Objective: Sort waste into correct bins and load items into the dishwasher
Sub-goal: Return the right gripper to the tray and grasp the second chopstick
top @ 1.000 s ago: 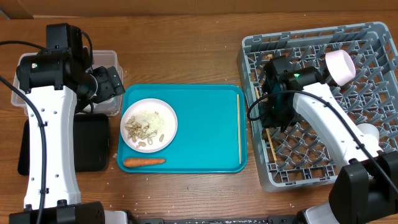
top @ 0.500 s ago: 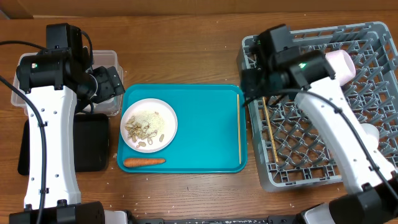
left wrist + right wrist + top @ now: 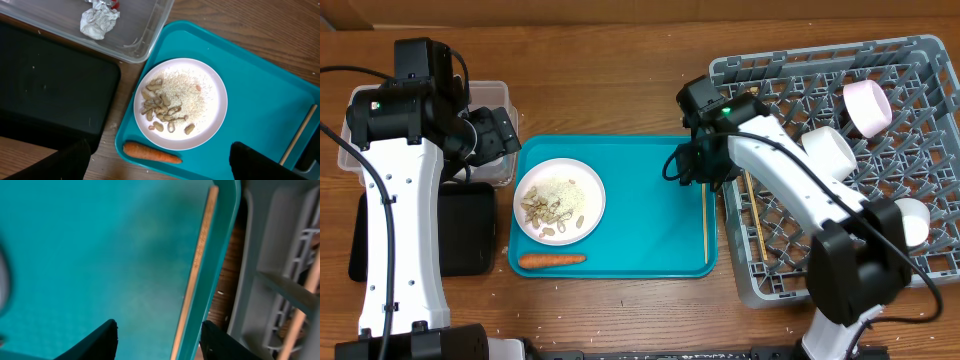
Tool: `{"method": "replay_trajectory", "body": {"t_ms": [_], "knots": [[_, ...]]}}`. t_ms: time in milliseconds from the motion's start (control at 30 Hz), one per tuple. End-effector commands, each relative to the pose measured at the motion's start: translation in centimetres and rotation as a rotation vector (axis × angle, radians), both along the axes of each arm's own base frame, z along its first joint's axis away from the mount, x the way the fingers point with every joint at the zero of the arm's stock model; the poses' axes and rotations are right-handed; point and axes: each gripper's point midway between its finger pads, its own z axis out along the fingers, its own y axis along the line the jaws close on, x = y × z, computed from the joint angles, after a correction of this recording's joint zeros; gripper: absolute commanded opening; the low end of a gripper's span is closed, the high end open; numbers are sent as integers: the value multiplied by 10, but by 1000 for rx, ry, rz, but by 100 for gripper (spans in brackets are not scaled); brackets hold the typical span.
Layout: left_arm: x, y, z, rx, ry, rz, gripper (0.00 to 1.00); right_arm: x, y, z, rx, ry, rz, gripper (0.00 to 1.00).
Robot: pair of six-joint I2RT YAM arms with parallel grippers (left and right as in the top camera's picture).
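1. Right gripper (image 3: 157, 339) is partly open and holds nothing. It hangs over the tray's (image 3: 650, 230) right edge, with a chopstick (image 3: 196, 272) below it, nearer its right finger.
2. Left gripper (image 3: 160, 150) is wide open and empty, above the plate (image 3: 218, 102) and carrot (image 3: 152, 153), next to the tub (image 3: 496, 94).
3. Where things are:
   - The 1st chopstick lies flat along the tray's right wall.
   - The 2nd chopstick (image 3: 753, 215) is already in the rack (image 3: 920, 58), w/ two white dishes (image 3: 827, 150) and a pink one.
   - The plate, w/ rice and nuts on it, and the carrot sit on the tray's left side.
   - A wrapper (image 3: 100, 20) is in the tub.
   - The black tray (image 3: 470, 240) looks bare.
4. Risk: the stick is thin and hugs the wall. The outer finger has little room, so it may land on the rim or pin the stick instead of getting under it.
5. Risk: the grip would be near one end, not the middle. The stick could pivot, droop and catch the tray lip or rack wall on the way over.
6. Risk: the rack floor is an open lattice, so a stick let go at an angle could poke through or wedge in it.
7. Risk: the tray looks light, so a side push from the fingers could slide it and shake crumbs off the plate.
8. Risk: tipping the plate later could send rice over the tub edge onto the table.
9. Writing: no brand, label or text can be read in any view.
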Motion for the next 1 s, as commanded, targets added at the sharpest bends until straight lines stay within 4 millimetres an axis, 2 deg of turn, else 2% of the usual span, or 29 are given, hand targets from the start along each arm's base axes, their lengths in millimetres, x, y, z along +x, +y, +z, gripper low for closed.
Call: {"method": "replay_trajectory", "body": {"t_ms": [0,333,967], "knots": [[-1,-1,-2,-13,6,12,91,-1,0,-19,-28,34,-28,56],[-1,-1,-2,-12,6,12,91,-12,-11,-60,-99,111,-37,56],[-1,-1,-2,-12,6,12,91,-37,-21,-102,-111,155,-41,58]]}}
